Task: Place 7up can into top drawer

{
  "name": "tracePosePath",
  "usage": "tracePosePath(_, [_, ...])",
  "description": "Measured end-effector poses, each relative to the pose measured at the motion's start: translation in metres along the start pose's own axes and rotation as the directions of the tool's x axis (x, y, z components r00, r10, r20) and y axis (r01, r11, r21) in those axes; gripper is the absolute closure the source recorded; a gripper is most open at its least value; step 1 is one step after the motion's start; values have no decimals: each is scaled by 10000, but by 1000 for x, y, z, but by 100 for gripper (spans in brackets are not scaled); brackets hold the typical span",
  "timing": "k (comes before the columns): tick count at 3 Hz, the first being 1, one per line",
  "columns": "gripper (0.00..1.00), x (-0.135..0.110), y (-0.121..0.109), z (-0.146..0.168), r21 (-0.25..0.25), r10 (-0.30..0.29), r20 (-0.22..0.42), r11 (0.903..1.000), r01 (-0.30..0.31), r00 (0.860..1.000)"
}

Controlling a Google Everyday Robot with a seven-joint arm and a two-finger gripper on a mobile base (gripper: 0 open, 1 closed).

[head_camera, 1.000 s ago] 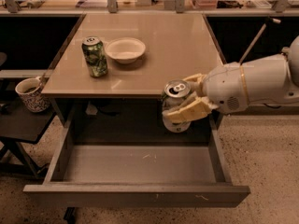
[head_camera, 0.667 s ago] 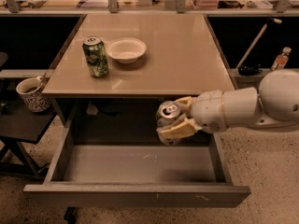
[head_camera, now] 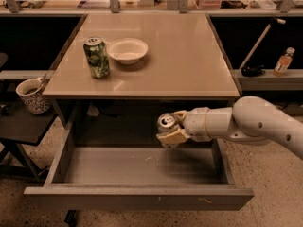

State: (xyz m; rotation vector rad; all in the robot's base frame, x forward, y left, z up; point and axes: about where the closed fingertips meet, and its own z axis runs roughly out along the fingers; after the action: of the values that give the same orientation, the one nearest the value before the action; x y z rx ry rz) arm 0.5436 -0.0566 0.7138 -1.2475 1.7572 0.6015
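The 7up can (head_camera: 166,124), pale with a silver top, is held in my gripper (head_camera: 173,129), which is shut on it. The arm reaches in from the right, below the tabletop's front edge. The can hangs above the right-middle of the open top drawer (head_camera: 137,196), over its scuffed grey floor and not touching it. The drawer is pulled fully out toward the camera and holds nothing else that I can see.
On the table (head_camera: 180,65) stand a darker green patterned can (head_camera: 96,56) and a white bowl (head_camera: 127,49). A patterned mug (head_camera: 32,95) sits on a low dark surface at left. A small bottle (head_camera: 283,61) stands on a ledge at right.
My arm has moved left and down with the can, from beside the table's front right corner to over the drawer's inside.
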Motion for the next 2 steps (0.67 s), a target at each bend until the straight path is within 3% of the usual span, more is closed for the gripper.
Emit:
tracePosePath(1, [100,40,-2,8,139,363,-858,9993,-352,9957])
tracePosePath(2, [100,82,10,1,272,916,-1815,9957,-881,9791])
